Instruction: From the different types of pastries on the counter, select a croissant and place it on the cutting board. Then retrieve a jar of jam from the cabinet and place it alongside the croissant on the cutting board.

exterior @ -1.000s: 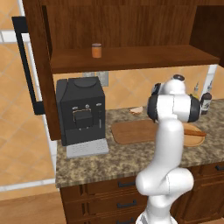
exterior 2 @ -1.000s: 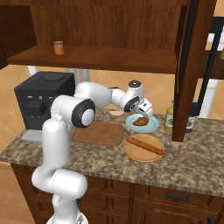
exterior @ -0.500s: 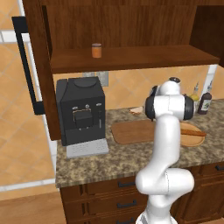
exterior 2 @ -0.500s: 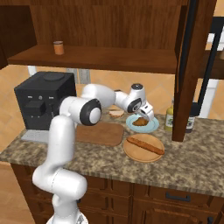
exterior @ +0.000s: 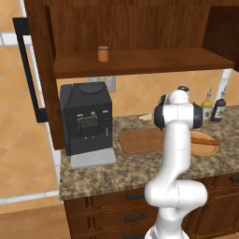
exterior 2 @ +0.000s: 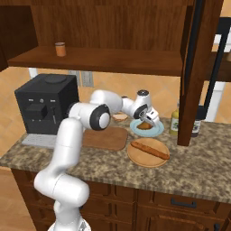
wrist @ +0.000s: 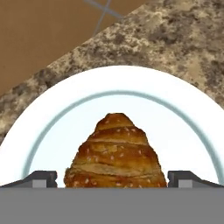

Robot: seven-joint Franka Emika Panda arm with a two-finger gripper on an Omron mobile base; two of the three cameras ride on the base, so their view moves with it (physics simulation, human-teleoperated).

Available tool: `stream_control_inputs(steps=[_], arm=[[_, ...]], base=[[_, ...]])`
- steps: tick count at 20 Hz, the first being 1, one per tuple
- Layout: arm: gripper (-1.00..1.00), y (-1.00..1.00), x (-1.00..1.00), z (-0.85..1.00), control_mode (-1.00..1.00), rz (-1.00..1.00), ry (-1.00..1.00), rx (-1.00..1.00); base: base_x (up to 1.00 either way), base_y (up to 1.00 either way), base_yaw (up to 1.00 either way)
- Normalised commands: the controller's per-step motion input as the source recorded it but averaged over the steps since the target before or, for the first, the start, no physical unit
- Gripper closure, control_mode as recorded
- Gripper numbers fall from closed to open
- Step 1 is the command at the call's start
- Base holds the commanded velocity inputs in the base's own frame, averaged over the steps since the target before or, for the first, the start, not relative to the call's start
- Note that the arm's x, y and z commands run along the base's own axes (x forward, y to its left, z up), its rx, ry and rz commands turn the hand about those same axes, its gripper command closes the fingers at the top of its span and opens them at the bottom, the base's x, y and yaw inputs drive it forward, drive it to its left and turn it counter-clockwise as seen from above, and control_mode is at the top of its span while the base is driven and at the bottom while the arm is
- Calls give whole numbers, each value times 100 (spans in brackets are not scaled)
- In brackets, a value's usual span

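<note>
- The croissant [wrist: 115, 153] is golden-brown, ridged, tapered and flecked with pale seeds.
- It lies on a white plate [wrist: 183, 113] on the counter [wrist: 175, 43].
- The gripper [wrist: 112, 178] has its jaws spread wide, 1 fingertip on each side of the croissant.

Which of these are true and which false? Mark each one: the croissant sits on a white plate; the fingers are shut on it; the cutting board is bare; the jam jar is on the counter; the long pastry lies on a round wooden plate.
1. The croissant sits on a white plate. True.
2. The fingers are shut on it. False: they stand open on either side of it.
3. The cutting board is bare. True.
4. The jam jar is on the counter. False: it stands on the cabinet shelf.
5. The long pastry lies on a round wooden plate. True.
</note>
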Motion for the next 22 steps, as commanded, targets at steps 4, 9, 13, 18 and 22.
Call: stream_control_inputs(steps=[4, 9, 13, 18, 22], arm=[[-100, -14, 17, -30, -100, 0, 2, 0], [100, -4, 1, -24, -100, -1, 0, 0], [100, -1, -6, 12, -100, 0, 0, 0], [100, 0, -34, 57, -100, 0, 0, 0], [100, 10, -78, 48, -100, 3, 0, 0]], base=[[0, 0, 0], [0, 0, 0], [0, 0, 0], [0, 0, 0], [0, 0, 0]])
